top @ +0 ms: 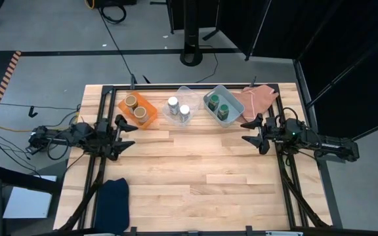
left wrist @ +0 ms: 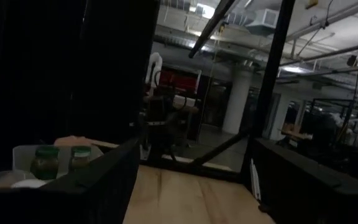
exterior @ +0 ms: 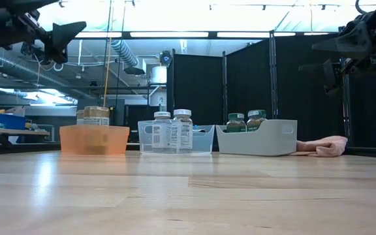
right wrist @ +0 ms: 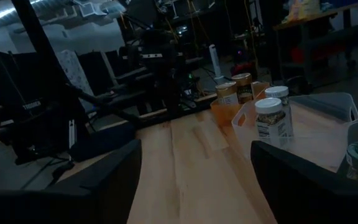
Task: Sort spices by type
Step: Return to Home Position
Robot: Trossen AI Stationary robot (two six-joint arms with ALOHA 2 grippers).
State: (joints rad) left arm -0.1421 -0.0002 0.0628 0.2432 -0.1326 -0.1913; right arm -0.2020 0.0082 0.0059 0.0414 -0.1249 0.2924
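Spice jars (top: 172, 103) are sitting paired by type, tan-topped in the orange tray (top: 147, 105), white-lidded in the clear tray (top: 184, 95), green-lidded in the grey-blue tray (top: 233, 103), while the left gripper (top: 128, 134) and right gripper (top: 247, 131) are hovering raised, spread wide, empty.

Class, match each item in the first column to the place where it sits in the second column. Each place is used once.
Items
1. tan-topped spice jars
2. white-lidded spice jars
3. green-lidded spice jars
4. pink cloth

Places
A. in the grey-blue tray
B. on the table, beside the grey-blue tray
C. in the orange tray
D. in the clear tray

Pairs: 1-C, 2-D, 3-A, 4-B.
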